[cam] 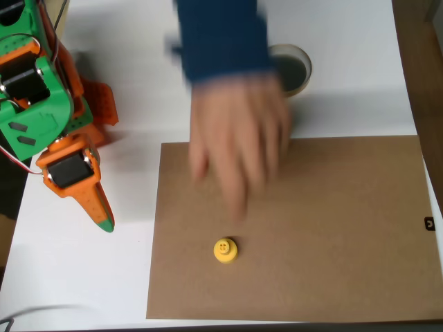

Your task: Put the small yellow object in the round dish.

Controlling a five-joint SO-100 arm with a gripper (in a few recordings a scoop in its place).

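Observation:
The small yellow object (225, 250) stands on a brown board (332, 263), near the board's lower left, with its knob up. The round dish (296, 68), tan-rimmed and dark inside, sits on the white table beyond the board's far edge, with its left part covered by a person's sleeve. My orange and green gripper (104, 221) rests at the left, off the board and well left of the yellow object. It points toward the table's near edge, and its fingers form a single closed wedge with nothing in them.
A person's blurred hand (239, 142) in a dark blue sleeve (221, 34) reaches from the top over the board, with its fingertips just above the yellow object. The arm's green body (34, 97) fills the upper left. A small black piece (430, 223) lies at the right edge.

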